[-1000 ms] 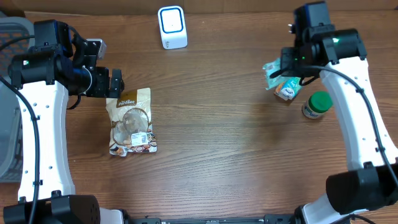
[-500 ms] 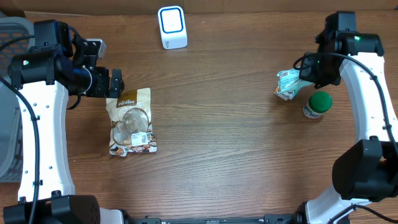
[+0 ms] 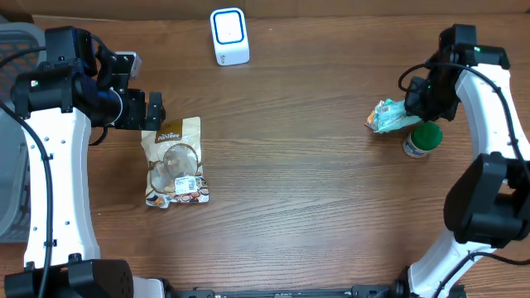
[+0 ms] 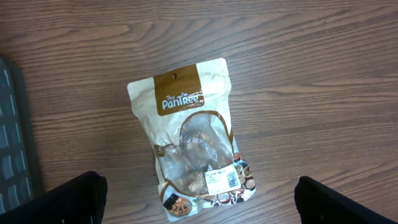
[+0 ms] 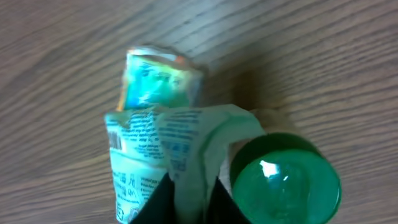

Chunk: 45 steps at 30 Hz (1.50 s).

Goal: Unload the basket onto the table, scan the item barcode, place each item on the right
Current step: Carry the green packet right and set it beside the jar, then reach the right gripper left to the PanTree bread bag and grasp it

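Observation:
A brown snack pouch (image 3: pixel 175 161) lies flat on the wooden table, its white barcode label (image 4: pixel 222 179) facing up. My left gripper (image 3: pixel 142 110) hovers well above the pouch's top end, open wide, and in the left wrist view the pouch (image 4: pixel 193 137) lies between the spread fingers (image 4: pixel 74 199). The white scanner (image 3: pixel 229 36) stands at the back of the table. At the far right my right gripper (image 3: pixel 414 106) is shut on a fold of a teal-and-white packet (image 3: pixel 387 117), which hangs above the table. In the right wrist view the packet (image 5: pixel 146 143) sits pinched at my right gripper (image 5: pixel 189 202).
A green-capped bottle (image 3: pixel 424 137) stands right against the packet, and its cap (image 5: pixel 286 186) touches the packet's right side. A grey basket (image 3: pixel 12 132) sits at the table's left edge.
My right arm has swung to the right and brought the teal packet down beside the green-capped bottle. The left arm and the pouch have not moved.

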Available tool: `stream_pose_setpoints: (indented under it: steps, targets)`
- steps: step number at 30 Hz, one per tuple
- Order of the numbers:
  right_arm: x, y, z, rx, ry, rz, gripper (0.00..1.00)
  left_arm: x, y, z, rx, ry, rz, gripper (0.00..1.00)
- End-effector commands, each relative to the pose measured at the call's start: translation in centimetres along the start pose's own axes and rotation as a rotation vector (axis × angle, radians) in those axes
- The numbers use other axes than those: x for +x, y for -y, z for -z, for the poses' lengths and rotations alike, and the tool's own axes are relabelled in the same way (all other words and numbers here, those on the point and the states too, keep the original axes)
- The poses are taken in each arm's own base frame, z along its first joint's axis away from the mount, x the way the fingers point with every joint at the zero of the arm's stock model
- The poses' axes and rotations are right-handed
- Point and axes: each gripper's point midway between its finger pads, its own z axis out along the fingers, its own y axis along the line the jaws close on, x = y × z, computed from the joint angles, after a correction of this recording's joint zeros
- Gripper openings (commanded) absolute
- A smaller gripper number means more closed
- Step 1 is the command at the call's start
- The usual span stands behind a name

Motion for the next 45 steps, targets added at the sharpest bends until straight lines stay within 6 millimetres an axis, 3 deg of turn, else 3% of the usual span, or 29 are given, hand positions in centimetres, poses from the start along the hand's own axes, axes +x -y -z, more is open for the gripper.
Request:
stream_pose_setpoints:
  steps: [1,2,4,5,12,19,24,29,32,39,45]
  targets:
    - [-0.1,0.2,0.0,-0.009,0.002,-0.007,0.23,-0.6,0.2,0.9,-0.005,0.033,-0.028,1.00]
    - [-0.1,0.2,0.1,-0.009,0.003,-0.007,0.31,-0.6,0.2,0.9,-0.005,0.033,-0.028,0.99]
    - [-0.2,0.2,0.1,-0.009,0.004,-0.007,0.65,-0.6,0.2,0.9,-0.005,0.033,-0.028,1.00]
    - [-0.2,0.2,0.1,-0.009,0.006,-0.007,0.74,-0.6,0.2,0.9,-0.005,0.033,-0.028,1.00]
    - [-1.2,-0.2,2.0,-0.016,0.038,-0.005,1.00,-0.6,0.2,0.9,-0.005,0.033,-0.028,0.99]
    - [-1.7,-1.8,7.5,-0.042,0.076,0.021,1.00,-0.6,0.2,0.9,-0.005,0.033,-0.028,1.00]
    - [-1.1,-6.9,10.6,-0.243,0.079,0.080,1.00,-0.6,0.2,0.9,-0.005,0.033,-0.028,1.00]
    - [-0.9,-10.8,10.6,-0.400,0.075,0.129,1.00,-0.6,0.2,0.9,-0.005,0.033,-0.028,1.00]
    - [0.2,-13.2,10.2,-0.472,0.033,0.164,1.00,-0.6,0.2,0.9,-0.005,0.033,-0.028,1.00]
    - [4.3,-19.2,7.9,-0.495,-0.055,0.312,1.00,-0.6,0.2,0.9,-0.005,0.033,-0.028,1.00]
    - [8.2,-25.4,7.4,-0.511,-0.053,0.489,0.97,-0.6,0.2,0.9,-0.005,0.033,-0.028,0.99]
